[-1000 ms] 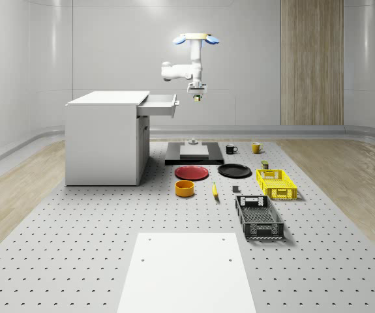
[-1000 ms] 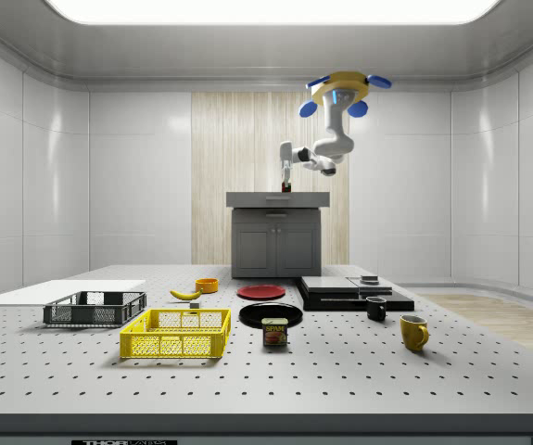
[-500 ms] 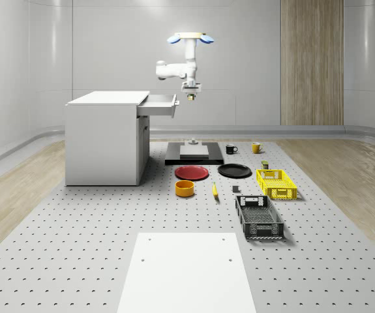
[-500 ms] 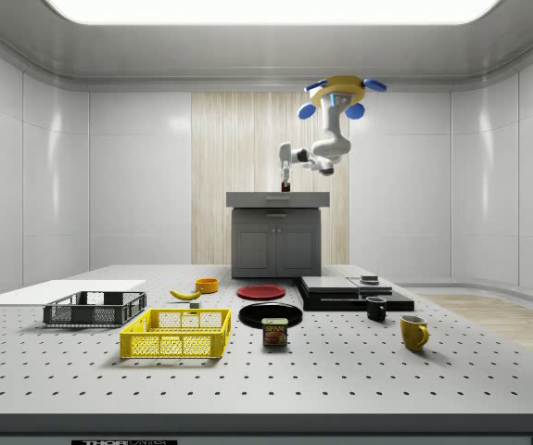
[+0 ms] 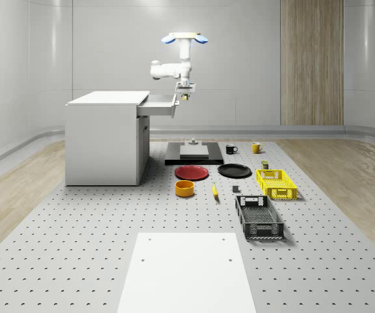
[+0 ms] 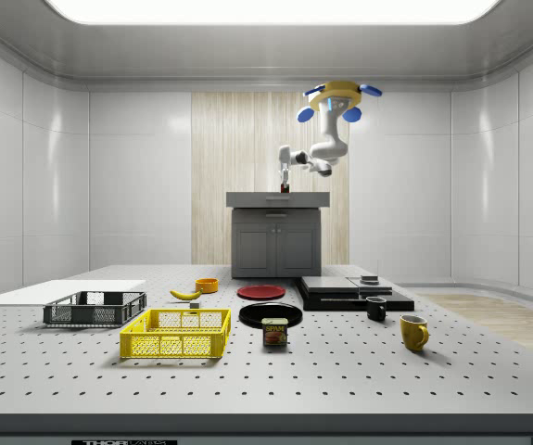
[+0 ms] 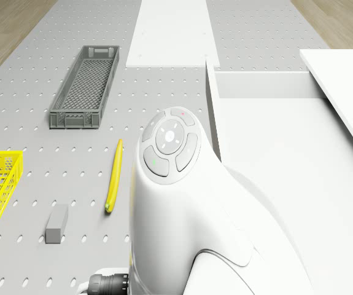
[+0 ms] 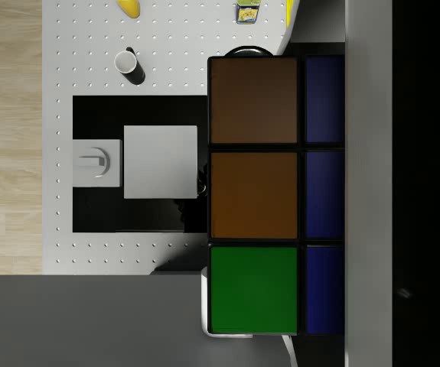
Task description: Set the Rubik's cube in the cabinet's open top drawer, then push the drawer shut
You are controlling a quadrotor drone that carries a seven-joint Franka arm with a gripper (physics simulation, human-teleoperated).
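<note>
- Cabinet point(image 5: 104, 138): stands at the whole-scene view's left; its top drawer point(image 5: 158, 103) is pulled out toward the right.
- Drone point(image 5: 184, 38): hovers just right of the drawer's front edge, arm point(image 5: 167, 68) bent beneath it.
- Gripper point(image 5: 184, 95): points down, beside the drawer front, closed around the Rubik's cube point(image 8: 275, 195).
- Rubik's cube: brown, green and blue tiles face the wrist camera.
- Black platform point(image 8: 139, 164): on the perforated tabletop, well below.
</note>
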